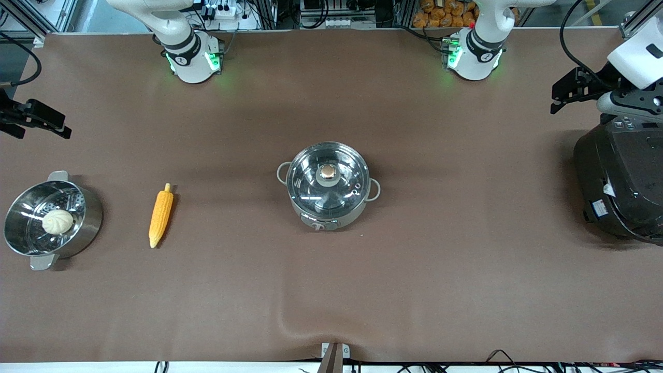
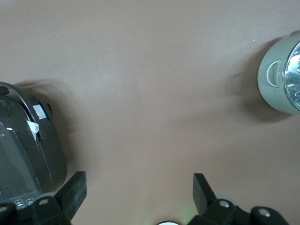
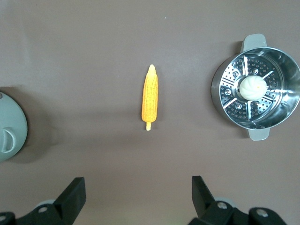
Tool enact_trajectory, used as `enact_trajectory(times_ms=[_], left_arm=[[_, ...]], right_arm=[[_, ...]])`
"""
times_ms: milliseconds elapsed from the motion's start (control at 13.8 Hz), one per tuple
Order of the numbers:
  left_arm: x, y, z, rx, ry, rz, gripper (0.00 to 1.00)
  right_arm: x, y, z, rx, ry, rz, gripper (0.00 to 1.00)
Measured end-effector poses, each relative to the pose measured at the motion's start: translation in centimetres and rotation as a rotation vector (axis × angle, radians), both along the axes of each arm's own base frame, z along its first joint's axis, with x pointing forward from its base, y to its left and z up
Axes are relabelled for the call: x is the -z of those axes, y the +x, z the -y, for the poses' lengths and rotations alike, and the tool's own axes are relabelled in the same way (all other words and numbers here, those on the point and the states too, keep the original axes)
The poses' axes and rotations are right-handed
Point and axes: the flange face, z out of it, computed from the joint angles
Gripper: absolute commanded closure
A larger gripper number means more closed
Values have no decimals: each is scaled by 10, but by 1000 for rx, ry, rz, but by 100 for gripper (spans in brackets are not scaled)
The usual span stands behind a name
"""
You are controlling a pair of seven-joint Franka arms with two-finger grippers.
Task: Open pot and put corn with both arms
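Observation:
The grey pot (image 1: 331, 220) stands at the table's middle, shut under its glass lid (image 1: 311, 186) with a copper knob (image 1: 327, 172). The yellow-orange corn (image 1: 161, 215) lies on the table toward the right arm's end, apart from the pot. My right gripper (image 1: 44, 133) hangs open and empty over the table edge at that end; its wrist view shows the corn (image 3: 150, 97) and the pot's edge (image 3: 9, 133). My left gripper (image 1: 564, 96) hangs open and empty over the black cooker at the left arm's end. Its wrist view shows the pot's side (image 2: 276, 77).
A steel steamer pot (image 1: 89, 217) with a white bun (image 1: 57, 221) in it stands beside the corn at the right arm's end; it also shows in the right wrist view (image 3: 219, 89). A big black cooker (image 1: 621, 181) stands at the left arm's end (image 2: 23, 150).

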Motion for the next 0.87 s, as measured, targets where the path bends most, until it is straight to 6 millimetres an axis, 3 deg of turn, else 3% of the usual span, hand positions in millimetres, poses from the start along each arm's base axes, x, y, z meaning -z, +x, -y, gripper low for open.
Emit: enact_trajectory(times_ms=[655,873], left_arm=[[2,5,-1,-8,3,-3,0],[12,22,10,-47,3,-16,0]], right_arm=[[2,1,0,0,0,-5,0],[17,6,-2,-4,0,-15,0]])
